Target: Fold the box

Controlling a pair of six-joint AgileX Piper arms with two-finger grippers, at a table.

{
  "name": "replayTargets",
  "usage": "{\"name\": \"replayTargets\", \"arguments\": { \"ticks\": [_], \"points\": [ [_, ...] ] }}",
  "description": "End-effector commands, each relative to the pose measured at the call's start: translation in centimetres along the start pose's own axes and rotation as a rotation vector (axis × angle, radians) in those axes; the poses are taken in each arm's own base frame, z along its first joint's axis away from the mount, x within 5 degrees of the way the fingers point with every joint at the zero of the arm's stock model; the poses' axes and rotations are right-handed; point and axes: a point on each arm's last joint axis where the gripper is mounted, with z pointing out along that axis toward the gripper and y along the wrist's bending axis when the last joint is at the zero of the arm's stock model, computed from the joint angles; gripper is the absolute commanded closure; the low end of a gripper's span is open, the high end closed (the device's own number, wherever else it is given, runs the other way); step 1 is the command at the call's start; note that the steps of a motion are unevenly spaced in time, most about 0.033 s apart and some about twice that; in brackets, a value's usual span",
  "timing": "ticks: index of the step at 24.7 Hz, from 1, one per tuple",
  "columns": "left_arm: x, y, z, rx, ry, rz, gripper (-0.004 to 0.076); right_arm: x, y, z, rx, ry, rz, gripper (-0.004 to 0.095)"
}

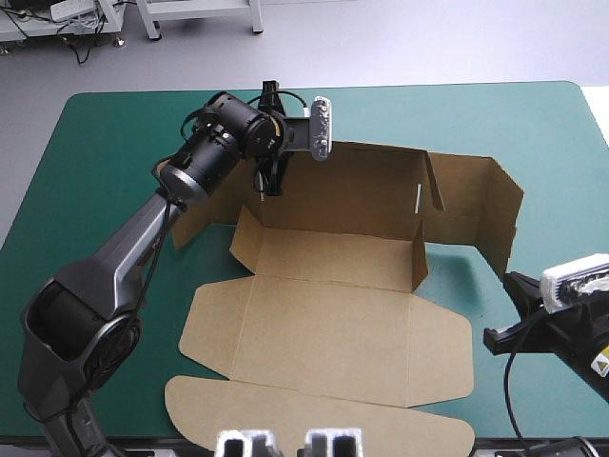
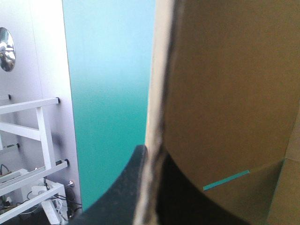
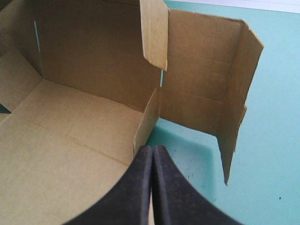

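The brown box (image 1: 324, 314) lies in the middle of the teal-green table. Its back wall and right-hand flaps stand raised, while the lid panels lie flat toward the near edge. My left gripper (image 1: 272, 179) is at the left end of the back wall. In the left wrist view its black fingers (image 2: 124, 197) are shut on the top edge of the board (image 2: 225, 93). My right gripper (image 1: 514, 295) hovers off the box's right side, near the table's right edge. It is shut and empty (image 3: 152, 157), pointing at the small upright flap at the right end of the box's flat floor panel.
Bare teal-green cover (image 1: 533, 124) lies beyond and to the right of the box, and more at the far left (image 1: 105, 162). The lid's rounded flap (image 1: 285, 414) reaches almost to the table's near edge.
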Motion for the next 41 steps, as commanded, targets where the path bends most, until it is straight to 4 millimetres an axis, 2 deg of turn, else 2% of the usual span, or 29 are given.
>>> {"name": "replayTargets", "arguments": {
  "ticks": [1, 7, 12, 13, 14, 15, 16, 17, 18, 20, 22, 25, 28, 30, 41],
  "points": [
    [-1.6, 1.2, -3.7, -0.162, -0.065, -0.029, 0.0734, -3.5, -0.2, 0.0, 0.015, -0.116, 0.025, 0.0922],
    [-3.4, -0.1, -3.3, -0.182, -0.068, -0.049, 0.0734, -8.9, -0.3, 0.2, 0.023, -0.154, 0.049, 0.0923],
    [-4.5, -2.3, -1.9, -0.180, -0.014, -0.022, 0.0734, -12.8, -0.6, 1.8, 0.038, -0.083, 0.042, 0.0923],
    [-4.9, -3.0, -1.5, -0.204, 0.010, -0.008, 0.0734, -14.1, -0.7, 3.0, 0.038, -0.050, 0.042, 0.0923],
    [-5.1, -3.2, -1.4, -0.210, 0.016, -0.022, 0.0734, -14.6, -0.8, 3.5, 0.039, -0.036, 0.042, 0.0923],
    [-5.6, -3.9, -1.2, -0.219, 0.024, -0.034, 0.0734, -15.7, -0.9, 4.9, 0.038, -0.004, 0.053, 0.0923],
    [-5.8, -4.3, -1.1, -0.219, 0.027, -0.031, 0.0734, -16.1, -1.0, 5.6, 0.038, 0.010, 0.063, 0.0923],
    [-6.2, -4.9, -1.2, -0.229, 0.028, -0.035, 0.0734, -16.9, -1.1, 7.2, 0.040, 0.039, 0.065, 0.0923],
    [-6.4, -5.2, -1.2, -0.234, 0.031, -0.036, 0.0734, -17.3, -1.2, 7.7, 0.040, 0.043, 0.067, 0.0923],
    [-6.8, -5.7, -1.7, -0.262, 0.031, -0.044, 0.0734, -18.3, -1.8, 10.4, 0.056, 0.083, 0.087, 0.0923],
    [-6.6, -5.7, -2.3, -0.274, 0.023, -0.073, 0.0734, -18.7, -3.2, 12.1, 0.075, 0.114, 0.145, 0.0924],
    [-6.2, -5.5, -3.4, -0.287, 0.000, -0.116, 0.0734, -18.7, -6.1, 13.4, 0.032, 0.133, 0.224, 0.0928],
    [-6.4, -5.7, -4.0, -0.301, -0.029, -0.117, 0.0734, -17.4, -9.7, 15.0, 0.009, 0.214, 0.304, 0.0928],
    [-6.7, -5.9, -4.1, -0.300, -0.035, -0.107, 0.0734, -16.9, -11.0, 15.6, 0.004, 0.229, 0.317, 0.0928],
    [-7.8, -6.4, -4.6, -0.310, -0.080, -0.109, 0.0734, -14.3, -13.7, 20.1, -0.041, 0.374, 0.328, 0.0928]
  ]
}}
